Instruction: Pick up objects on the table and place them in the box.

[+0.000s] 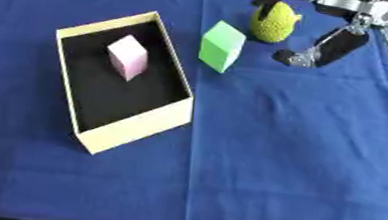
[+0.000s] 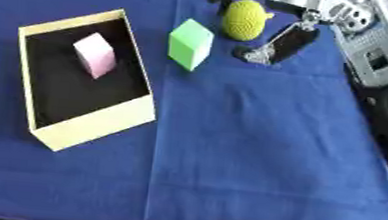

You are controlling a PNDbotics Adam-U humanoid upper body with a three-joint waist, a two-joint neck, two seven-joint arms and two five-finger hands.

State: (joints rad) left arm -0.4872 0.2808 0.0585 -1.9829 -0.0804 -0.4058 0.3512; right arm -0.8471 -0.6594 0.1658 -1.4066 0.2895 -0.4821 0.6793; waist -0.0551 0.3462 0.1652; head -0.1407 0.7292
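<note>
Two objects remain outside on the blue-clothed counter [image 1: 299, 156]. Largest is the cream box [image 1: 134, 129] with black lining, toward the left edge, already holding a pink cube [image 1: 128, 57]. Just right of it stands the green cube [image 1: 221, 46]. Near the far edge, the right robot hand [image 1: 326, 46] has its fingers spread around the yellow knitted ball [image 1: 273, 22], not yet closed on it. The round ball could roll away if nudged off-centre.

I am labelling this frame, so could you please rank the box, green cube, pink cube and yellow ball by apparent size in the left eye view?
1. Box
2. Green cube
3. Yellow ball and pink cube: too alike to rank; the right hand partly hides the ball.
</note>
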